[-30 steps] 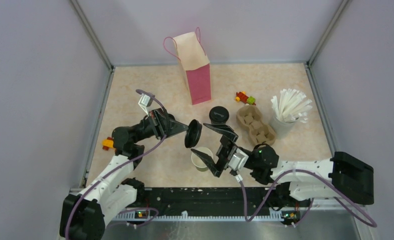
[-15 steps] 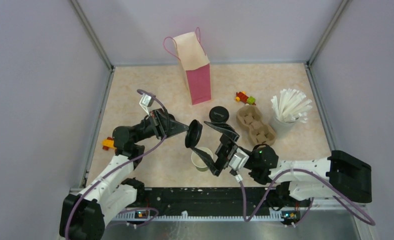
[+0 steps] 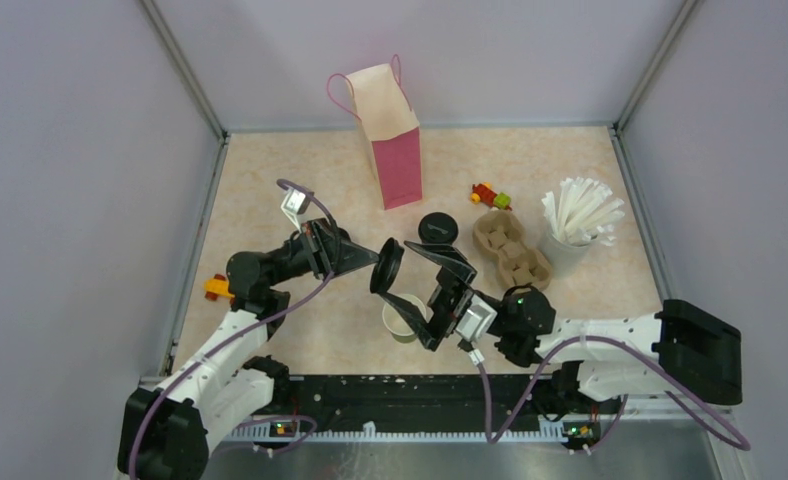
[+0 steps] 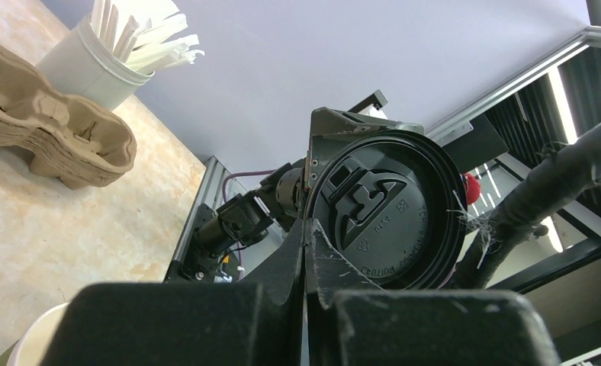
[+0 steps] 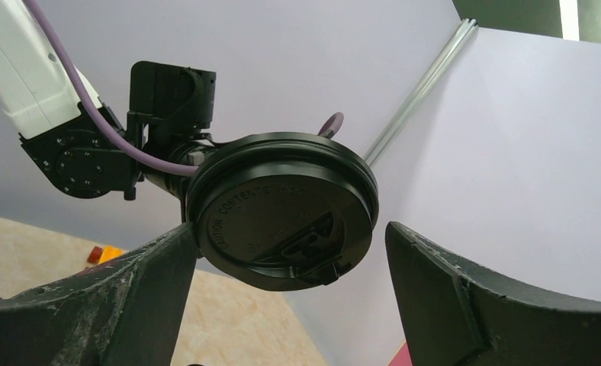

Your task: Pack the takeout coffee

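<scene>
Coffee lid (image 3: 387,266) | unmoved, left gripper (image 3: 375,262) pinching | right gripper (image 3: 400,272) slightly higher, flanking

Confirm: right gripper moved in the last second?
Yes, slightly: the right gripper has edged up, beside the lid the left gripper holds.

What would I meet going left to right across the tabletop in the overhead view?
Orange toy block → black lid held up off the table → lidded black cup → brown cup carrier → cup of white straws.
</scene>
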Controlling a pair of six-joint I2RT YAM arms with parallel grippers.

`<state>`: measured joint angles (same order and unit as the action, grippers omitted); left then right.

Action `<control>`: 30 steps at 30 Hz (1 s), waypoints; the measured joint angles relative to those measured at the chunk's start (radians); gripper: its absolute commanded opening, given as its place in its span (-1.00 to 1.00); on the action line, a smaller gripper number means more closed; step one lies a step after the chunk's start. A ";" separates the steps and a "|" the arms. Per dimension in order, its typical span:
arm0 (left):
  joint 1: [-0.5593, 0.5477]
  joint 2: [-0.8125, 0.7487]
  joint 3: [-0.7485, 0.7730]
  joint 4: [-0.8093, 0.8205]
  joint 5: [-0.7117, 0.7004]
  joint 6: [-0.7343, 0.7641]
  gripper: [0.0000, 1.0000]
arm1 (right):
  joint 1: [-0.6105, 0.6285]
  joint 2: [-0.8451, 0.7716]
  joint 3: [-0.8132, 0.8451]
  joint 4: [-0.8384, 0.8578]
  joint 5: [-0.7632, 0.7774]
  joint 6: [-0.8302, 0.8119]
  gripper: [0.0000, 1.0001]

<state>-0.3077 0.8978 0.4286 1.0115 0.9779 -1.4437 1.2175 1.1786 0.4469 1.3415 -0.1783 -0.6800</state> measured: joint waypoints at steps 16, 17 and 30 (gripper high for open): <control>-0.002 -0.011 0.000 -0.050 -0.001 0.012 -0.75 | 0.003 0.007 0.008 -0.004 -0.003 -0.001 0.53; -0.002 -0.013 0.000 -0.054 -0.001 0.016 -0.60 | 0.003 0.007 0.008 -0.005 -0.003 -0.001 0.52; -0.003 -0.116 0.126 -0.613 -0.166 0.407 0.96 | 0.005 -0.247 -0.065 -0.271 0.156 0.219 0.35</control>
<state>-0.3107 0.7818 0.5541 0.3988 0.8124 -1.0370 1.2221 0.9314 0.3820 1.0702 -0.0223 -0.4610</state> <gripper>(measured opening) 0.922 0.749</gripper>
